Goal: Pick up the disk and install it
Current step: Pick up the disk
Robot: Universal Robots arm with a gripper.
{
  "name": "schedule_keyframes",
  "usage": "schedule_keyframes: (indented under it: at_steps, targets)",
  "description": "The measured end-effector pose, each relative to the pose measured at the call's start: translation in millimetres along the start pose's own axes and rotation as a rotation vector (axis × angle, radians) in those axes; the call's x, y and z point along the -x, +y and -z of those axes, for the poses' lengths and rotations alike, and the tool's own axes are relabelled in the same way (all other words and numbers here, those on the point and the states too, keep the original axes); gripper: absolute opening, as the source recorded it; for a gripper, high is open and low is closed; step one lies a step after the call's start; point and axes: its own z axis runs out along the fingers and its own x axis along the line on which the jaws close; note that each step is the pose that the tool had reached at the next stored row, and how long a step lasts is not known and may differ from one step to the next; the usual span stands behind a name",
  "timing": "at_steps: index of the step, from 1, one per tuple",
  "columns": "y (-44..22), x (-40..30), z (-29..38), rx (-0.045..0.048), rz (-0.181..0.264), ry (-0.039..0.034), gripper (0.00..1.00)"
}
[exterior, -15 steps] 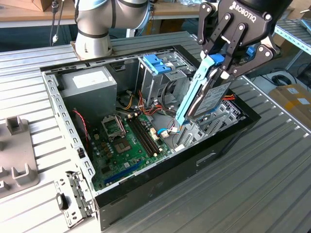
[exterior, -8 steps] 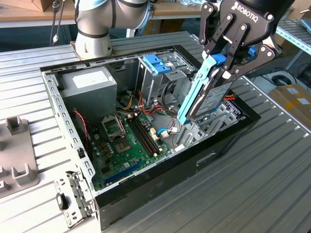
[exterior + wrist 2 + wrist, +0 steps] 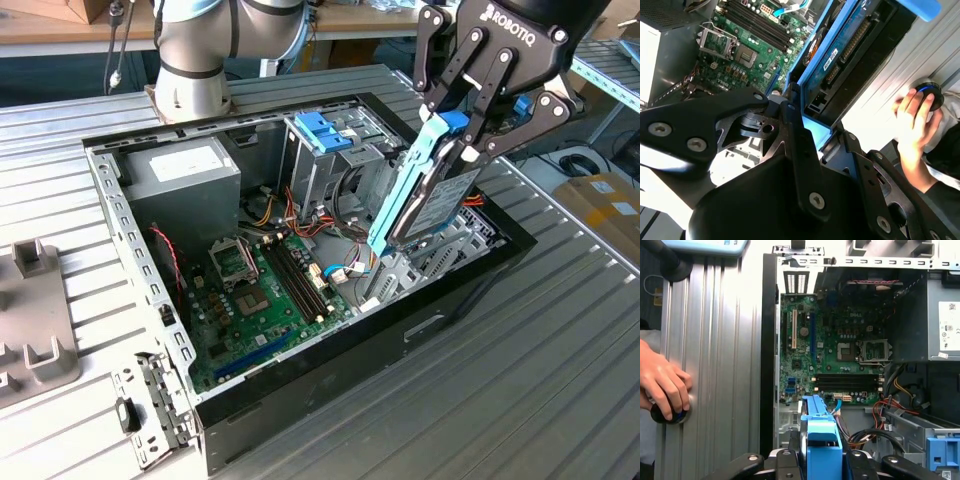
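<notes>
While it hangs tilted over the open computer case [image 3: 480, 275], the disk [image 3: 425, 195] sits clamped in the gripper [image 3: 470, 125], at about 2 o'clock from the motherboard [image 3: 265, 290] in the exterior view.

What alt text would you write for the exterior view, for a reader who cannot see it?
The tool holds the disk, tilted in its light-blue frame, above the open computer case on a ribbed metal table. Inside the case lie a green motherboard and a grey power supply box.
</notes>
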Motion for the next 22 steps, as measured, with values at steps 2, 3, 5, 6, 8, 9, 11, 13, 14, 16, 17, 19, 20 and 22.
schedule_keyframes:
  at_steps: [2,3,5,6,8,9,11,13,14,16,17,19,20,22]
  targets:
    - [-1.2,0.0,0.0,0.0000,0.000,0.0000,0.37]
    - [-1.7,0.0,0.0,0.0000,0.000,0.0000,0.37]
    - [-2.4,0.0,0.1,0.0000,0.000,0.0000,0.37]
    - [-2.7,-0.1,0.0,0.0000,0.000,0.0000,0.37]
    - [-3.1,-0.1,0.0,0.0000,0.000,0.0000,0.37]
    - [-3.4,-0.1,0.0,0.0000,0.000,-0.0001,0.37]
    - [-4.2,-0.1,0.0,0.0000,0.000,-0.0001,0.37]
    - [-4.8,-0.1,0.0,0.0001,0.000,0.0000,0.37]
    - [-5.0,-0.1,0.0,0.0000,0.000,0.0000,0.37]
    - [-5.5,-0.1,0.0,0.0001,0.000,0.0000,0.37]
    - [-5.9,-0.1,0.0,0.0000,0.000,0.0000,0.37]
    - [-6.9,-0.2,0.0,0.0000,0.000,0.0000,0.37]
    - [-7.5,-0.2,0.0,0.0000,0.000,-0.0001,0.37]
    - [-8.9,-0.2,0.0,0.0000,0.000,-0.0001,0.37]
